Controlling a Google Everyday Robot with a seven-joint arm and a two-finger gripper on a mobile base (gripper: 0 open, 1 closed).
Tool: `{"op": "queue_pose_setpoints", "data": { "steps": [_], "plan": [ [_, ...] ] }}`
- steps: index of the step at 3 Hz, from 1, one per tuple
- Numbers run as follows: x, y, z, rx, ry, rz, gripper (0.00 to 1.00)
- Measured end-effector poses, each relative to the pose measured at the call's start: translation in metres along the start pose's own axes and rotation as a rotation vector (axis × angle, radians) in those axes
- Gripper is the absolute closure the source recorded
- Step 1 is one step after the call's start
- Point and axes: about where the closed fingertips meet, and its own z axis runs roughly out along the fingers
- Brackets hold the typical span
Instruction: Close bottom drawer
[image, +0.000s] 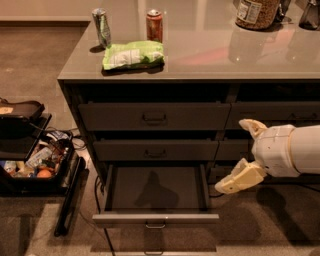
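Gripper (231, 156) hangs just right of the drawer (155, 218), fingers spread wide, holding nothing; the drawer stands pulled out at the cabinet's (155, 116) foot; a push from this side may snag its side wall and skew it, not shut it.

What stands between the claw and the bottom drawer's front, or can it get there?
Probably yes. The claw hangs open just right of the bottom drawer, which stands pulled out. Only bare carpet lies between it and the drawer's front, so the way looks free.
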Motion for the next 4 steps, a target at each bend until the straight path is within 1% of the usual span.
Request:
{"op": "queue_pose_setpoints", "data": {
  "steps": [1, 2, 3, 4],
  "plan": [
    [-0.005, 0.018, 0.023, -0.117, -0.168, 0.040, 0.00],
    [-0.009, 0.027, 0.042, -0.170, -0.282, 0.065, 0.00],
    [-0.009, 0.027, 0.042, -0.170, -0.282, 0.064, 0.00],
    [0.000, 0.019, 0.061, -0.138, -0.311, 0.101, 0.00]
  ]
}}
